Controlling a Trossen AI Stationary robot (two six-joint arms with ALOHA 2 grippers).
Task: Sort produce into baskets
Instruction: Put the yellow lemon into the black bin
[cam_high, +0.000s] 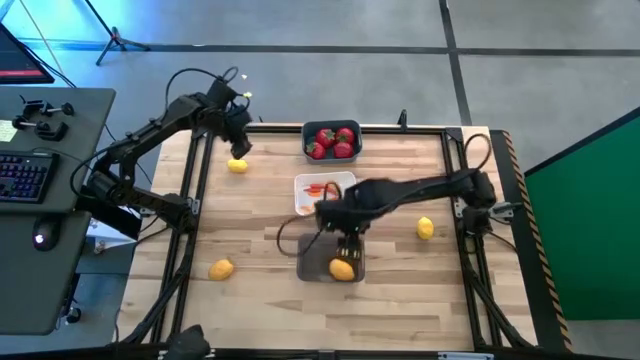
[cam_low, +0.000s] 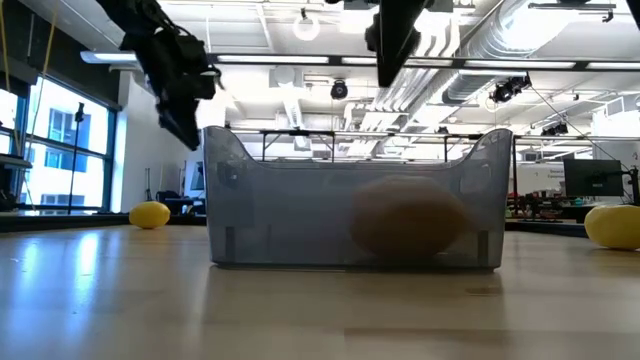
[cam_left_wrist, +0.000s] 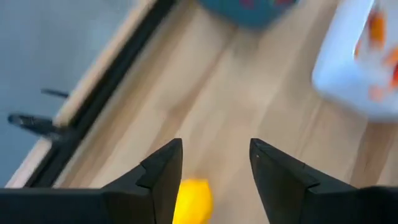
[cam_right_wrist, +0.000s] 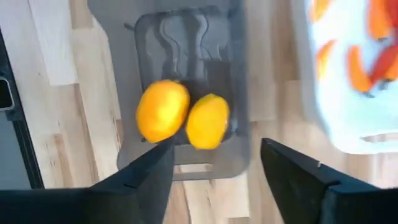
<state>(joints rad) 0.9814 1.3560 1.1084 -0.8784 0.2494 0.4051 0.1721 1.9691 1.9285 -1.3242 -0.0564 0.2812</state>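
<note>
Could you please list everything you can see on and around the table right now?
Lemons in grey basket: two, yellow, side by side.
Loose lemons: three, yellow, on the bare table; one far left, one near left, one right.
Strawberries: several, red, in the blue-grey basket.
Carrots: a few, orange, in the white basket.
Baskets: three; blue-grey basket at the far edge, white basket mid-table, grey basket nearest.
Table: one, light wood.
Keyboard: one, dark, on a side desk.
Left end effector: open, above the far-left lemon.
Right end effector: open, above the grey basket.
</note>
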